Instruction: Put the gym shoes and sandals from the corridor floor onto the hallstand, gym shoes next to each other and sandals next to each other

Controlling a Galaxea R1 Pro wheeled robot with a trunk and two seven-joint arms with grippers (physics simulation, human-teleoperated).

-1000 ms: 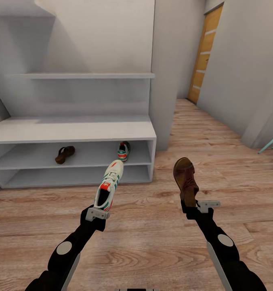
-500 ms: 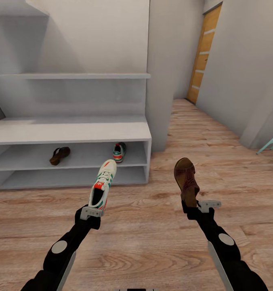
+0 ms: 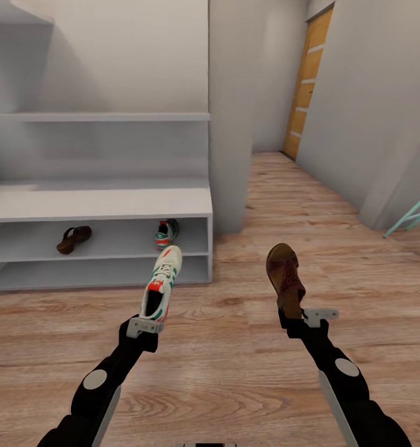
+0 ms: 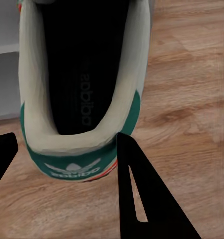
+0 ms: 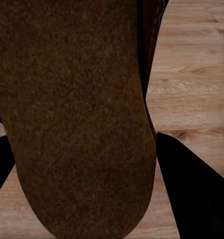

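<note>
Now | L pincer [image 3: 143, 326] clamped on gym shoe [image 3: 161, 282] heel, held up near rack's right end | R pincer [image 3: 300, 318] clamped on sandal [image 3: 285, 277] heel, over floor [image 3: 235, 372] | other shoe [image 3: 166, 233] & other sandal [image 3: 73, 239] on hallstand [image 3: 98, 202] shelf, well apart | shoes look light, sneaker heel stiff = good hold; sandal sole bendy, may droop

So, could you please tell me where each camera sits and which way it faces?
Head view: on the head, looking forward and down at hallstand, both arms, left gripper, right gripper.
Left wrist view: looks along dark fingers into gym shoe.
Right wrist view: faces sandal.
Shared: gym shoe, sandal, corridor floor.
</note>
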